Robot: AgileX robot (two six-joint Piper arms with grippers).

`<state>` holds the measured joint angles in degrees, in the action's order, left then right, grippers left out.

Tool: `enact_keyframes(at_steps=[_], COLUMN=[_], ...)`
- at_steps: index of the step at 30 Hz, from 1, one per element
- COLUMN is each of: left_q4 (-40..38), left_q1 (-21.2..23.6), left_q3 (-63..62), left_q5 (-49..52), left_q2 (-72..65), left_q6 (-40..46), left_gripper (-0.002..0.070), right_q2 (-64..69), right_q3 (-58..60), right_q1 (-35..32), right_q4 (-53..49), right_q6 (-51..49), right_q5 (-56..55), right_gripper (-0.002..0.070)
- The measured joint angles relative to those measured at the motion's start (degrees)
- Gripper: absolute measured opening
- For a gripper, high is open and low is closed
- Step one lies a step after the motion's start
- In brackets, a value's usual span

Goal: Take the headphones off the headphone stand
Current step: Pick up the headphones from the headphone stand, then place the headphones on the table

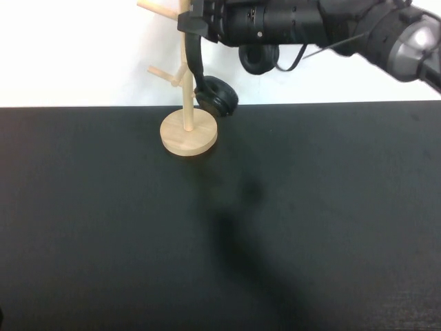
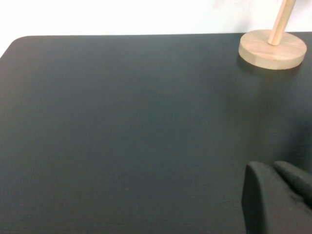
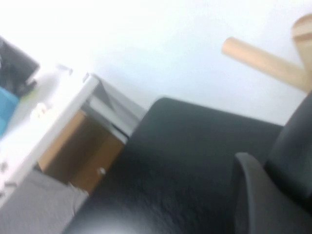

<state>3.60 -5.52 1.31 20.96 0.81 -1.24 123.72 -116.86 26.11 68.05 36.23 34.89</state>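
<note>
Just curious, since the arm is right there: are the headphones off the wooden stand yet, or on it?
Cannot tell. The headphones hang against the stand, right claw at their headband; the peg is hidden. Left claw sits low, away.

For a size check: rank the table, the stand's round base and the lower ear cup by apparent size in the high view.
1. Black table, by far.
2. Stand's round base.
3. Lower ear cup, slightly smaller; similar depth.
Right claw at the headband; left claw low over the table.

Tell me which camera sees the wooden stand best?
The high view: the headphone stand shows its pole, pegs and round base, with the headphones and right gripper beside it. The left wrist view, by the left gripper, shows only its base and lower pole; the right wrist view, one peg.
</note>
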Motion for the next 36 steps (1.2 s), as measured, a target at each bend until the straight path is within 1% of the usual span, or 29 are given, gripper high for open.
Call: enact_keyframes(at_steps=[6, 17, 20, 23, 26, 29, 33, 36], left_q4=[0.00, 0.00, 0.00, 0.00, 0.00, 0.00, 0.00, 0.00], left_q1=[0.00, 0.00, 0.00, 0.00, 0.00, 0.00, 0.00, 0.00], left_q3=[0.00, 0.00, 0.00, 0.00, 0.00, 0.00, 0.00, 0.00], left_q5=[0.00, 0.00, 0.00, 0.00, 0.00, 0.00, 0.00, 0.00], left_q2=[0.00, 0.00, 0.00, 0.00, 0.00, 0.00, 0.00, 0.00], left_q6=[0.00, 0.00, 0.00, 0.00, 0.00, 0.00, 0.00, 0.00], left_gripper=[-0.0004, -0.0004, -0.0004, -0.0004, -0.0004, -0.0004, -0.0004, -0.0004], right_q2=[-4.41, -12.25, -13.75, -14.56, -14.31, -12.42, -6.96, -2.94], right_q3=[0.00, 0.17, 3.10, 9.18, 16.09, 21.04, 22.21, 21.59], right_q1=[0.00, 0.00, 0.00, 0.00, 0.26, 1.33, 3.88, 5.10], right_q4=[-15.42, -43.02, -48.74, -53.59, -57.11, -58.54, -57.59, -54.51], right_q6=[-11.01, -31.19, -36.23, -41.13, -45.86, -48.42, -50.22, -50.86], right_q5=[6.36, 22.56, 26.21, 28.07, 27.21, 25.51, 23.58, 22.44], right_gripper=[0.0049, 0.0049, 0.0049, 0.0049, 0.0049, 0.0049, 0.0049, 0.0049])
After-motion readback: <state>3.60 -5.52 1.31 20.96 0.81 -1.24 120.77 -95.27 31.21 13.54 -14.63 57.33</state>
